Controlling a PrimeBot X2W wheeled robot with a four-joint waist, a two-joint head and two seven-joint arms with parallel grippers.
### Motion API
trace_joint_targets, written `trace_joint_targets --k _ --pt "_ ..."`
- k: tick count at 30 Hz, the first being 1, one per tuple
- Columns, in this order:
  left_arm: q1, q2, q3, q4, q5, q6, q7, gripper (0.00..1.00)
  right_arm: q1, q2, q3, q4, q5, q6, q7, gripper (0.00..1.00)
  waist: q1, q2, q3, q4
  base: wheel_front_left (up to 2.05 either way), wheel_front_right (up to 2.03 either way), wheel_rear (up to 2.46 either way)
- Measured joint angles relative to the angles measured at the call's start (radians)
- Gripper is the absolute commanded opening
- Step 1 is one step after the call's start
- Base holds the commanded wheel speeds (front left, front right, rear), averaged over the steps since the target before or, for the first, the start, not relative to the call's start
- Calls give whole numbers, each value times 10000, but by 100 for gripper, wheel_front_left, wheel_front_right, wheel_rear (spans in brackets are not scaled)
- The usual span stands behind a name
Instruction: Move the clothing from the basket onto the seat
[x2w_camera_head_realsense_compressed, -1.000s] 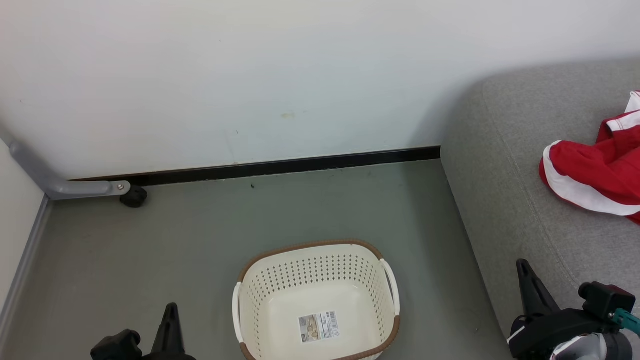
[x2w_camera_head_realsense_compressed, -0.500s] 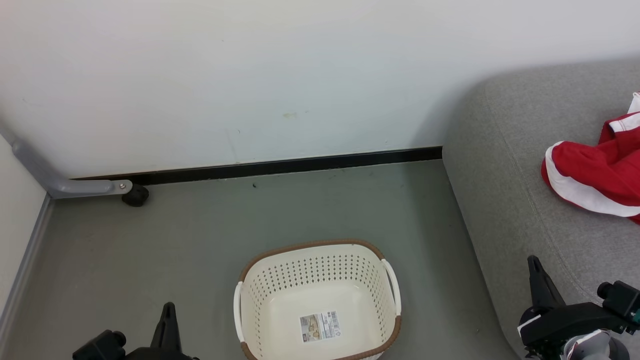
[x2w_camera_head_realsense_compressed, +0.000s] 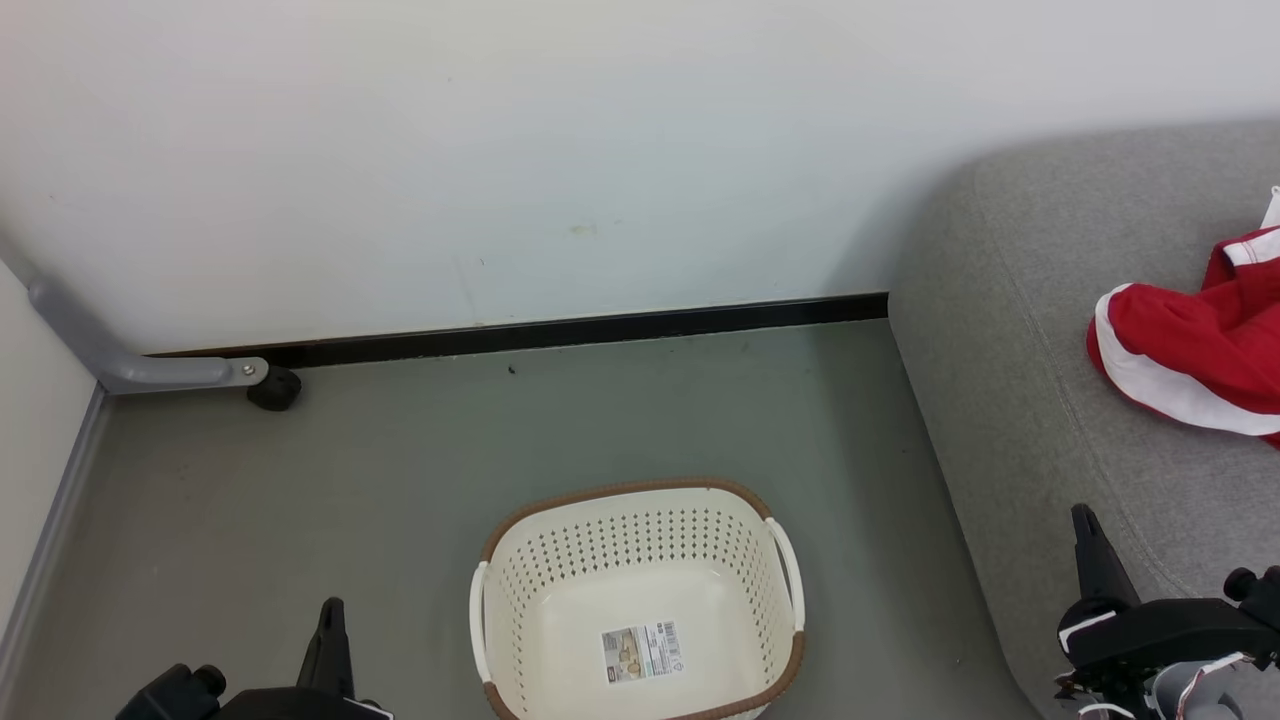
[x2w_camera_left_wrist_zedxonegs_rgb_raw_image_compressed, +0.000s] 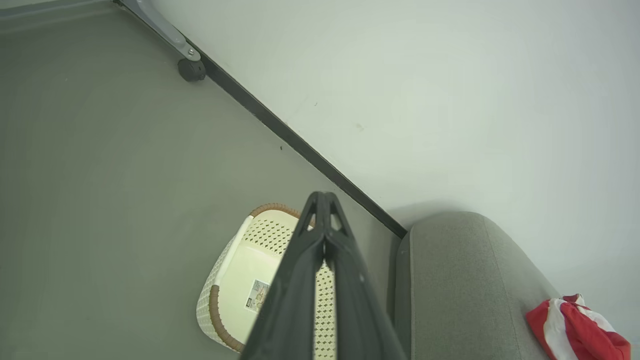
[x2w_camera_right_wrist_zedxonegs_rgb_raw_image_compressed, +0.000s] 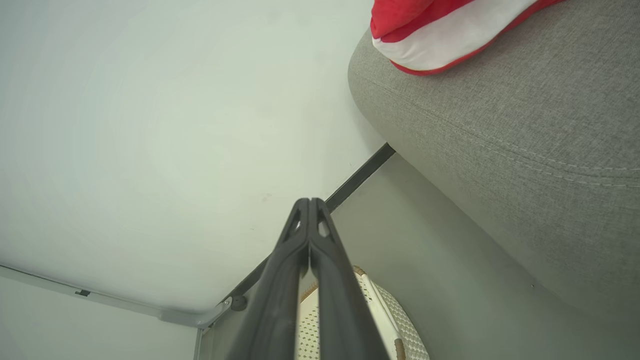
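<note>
A: Background ahead of me?
B: White wall (x2w_camera_head_realsense_compressed: 500, 130), faint smudge (x2w_camera_head_realsense_compressed: 582, 230), black baseboard (x2w_camera_head_realsense_compressed: 600, 328), grey-green floor (x2w_camera_head_realsense_compressed: 300, 500).
A: Left corner?
B: Grey metal bar (x2w_camera_head_realsense_compressed: 150, 372), black caster (x2w_camera_head_realsense_compressed: 274, 388) on the floor by the baseboard.

A cream-white perforated plastic laundry basket (x2w_camera_head_realsense_compressed: 640, 535), edged with a brown woven-look rim (x2w_camera_head_realsense_compressed: 620, 488) and white side handles (x2w_camera_head_realsense_compressed: 785, 562), shows rows of small dark holes across its walls. Inside is a pale printed label sticker (x2w_camera_head_realsense_compressed: 642, 653) with black barcode lines. At right, a soft red sports garment (x2w_camera_head_realsense_compressed: 1190, 350) banded in broad white panels stands out against the light-grey fabric sofa (x2w_camera_head_realsense_compressed: 1010, 380), its seam stitched paler. The floor (x2w_camera_head_realsense_compressed: 400, 480) is dull grey-green and the far wall (x2w_camera_head_realsense_compressed: 500, 150) off-white above a black skirting strip (x2w_camera_head_realsense_compressed: 560, 335). At far left, a grey metal bar (x2w_camera_head_realsense_compressed: 150, 372) meets a black caster (x2w_camera_head_realsense_compressed: 274, 388).
</note>
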Motion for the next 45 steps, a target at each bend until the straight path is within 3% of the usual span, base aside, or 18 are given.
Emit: trace_joint_targets --k 45 --pt "-212 -148 943 -731 -5561 -970 1505 0 165 439 -1438 -859 5666 180 1538 0 0 0 25 145 0 0 0"
